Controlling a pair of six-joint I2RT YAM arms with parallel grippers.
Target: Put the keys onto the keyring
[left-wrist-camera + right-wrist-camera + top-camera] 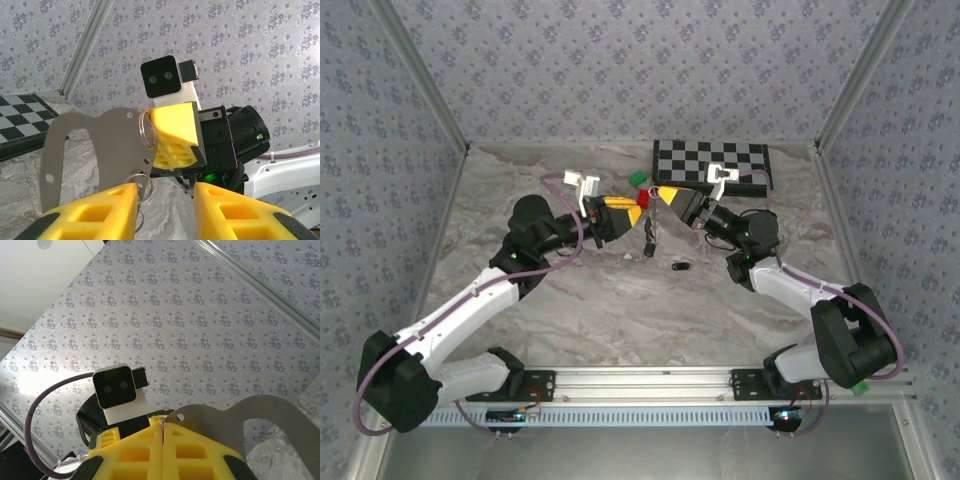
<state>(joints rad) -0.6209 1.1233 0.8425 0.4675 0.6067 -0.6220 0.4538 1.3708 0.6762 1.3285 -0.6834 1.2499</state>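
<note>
Ring-presentation stage. Your right gripper (162, 429) is clamped on the keyring (141, 131), held above mid-table and seen edge-on from its own wrist. Your left gripper (162, 195) faces it with fingers apart and small rings between them. One key (680, 267) lies on the table (570, 300), just near of the meeting point. Next, you probably need the left claw to close where it is, up by the held keyring. The smaller rings (136, 182) dangling below and a dark shape (648, 246) under the grippers are hard to resolve.
</note>
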